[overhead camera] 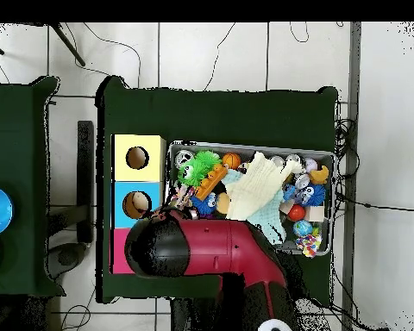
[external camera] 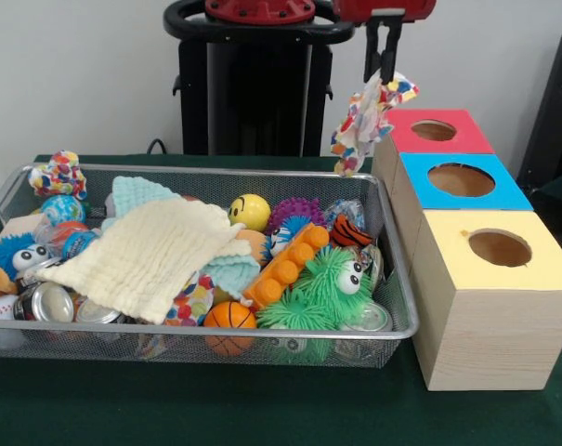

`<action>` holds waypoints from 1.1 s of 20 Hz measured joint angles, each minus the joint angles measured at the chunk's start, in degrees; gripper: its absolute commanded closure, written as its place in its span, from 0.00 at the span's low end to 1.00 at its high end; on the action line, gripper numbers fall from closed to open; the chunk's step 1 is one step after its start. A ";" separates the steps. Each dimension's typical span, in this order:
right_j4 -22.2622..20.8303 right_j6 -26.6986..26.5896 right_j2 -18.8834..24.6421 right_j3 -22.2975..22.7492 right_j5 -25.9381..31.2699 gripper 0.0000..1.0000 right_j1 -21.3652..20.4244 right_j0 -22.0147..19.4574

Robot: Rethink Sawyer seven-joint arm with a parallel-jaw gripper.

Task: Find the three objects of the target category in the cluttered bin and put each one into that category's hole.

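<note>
Dark green cloth covered the table (external camera: 262, 409), and a pale wall stood behind the robot's black pedestal. On the cloth sat the wire-mesh bin (external camera: 397, 279), heaped with toys, balls, cans and a large pale-yellow waffle cloth (external camera: 141, 255). Just beside the bin's end ran a row of three wooden boxes: the red-topped box (external camera: 406, 135) nearest the robot, the blue-topped box (external camera: 503, 195) in the middle, and the yellow-topped box (external camera: 541, 269) farthest from it.

The gripper (external camera: 385, 76) hung high over the bin's far corner, beside the red-topped box, its dark fingers pinched together on the top of a spotted cloth piece (external camera: 366, 121). That piece dangled limp and long below the fingers, white with red, blue, yellow and green spots, clear of the bin's contents and, as far as I could tell, not touching the red-topped box.

The relation that mattered was this: the yellow box's hole (external camera: 500, 248) lay well apart from the held piece, at the opposite end of the row, with two other openings between. The carry would likely have to run along the row, away from the robot, past red and blue.

From overhead the arm hid the gripper and the piece.

A second spotted cloth piece (external camera: 59, 175) rested on the bin's far rim at the other end. A third seemed to peek from under the waffle cloth, though I could not be sure.
</note>
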 measured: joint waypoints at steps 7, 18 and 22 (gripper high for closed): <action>0.58 0.00 0.00 -2.20 2.89 1.00 -0.54 3.07; 1.78 0.06 -0.34 -9.93 5.52 1.00 1.22 9.62; 2.78 0.14 -0.42 -12.13 5.52 1.00 2.59 10.90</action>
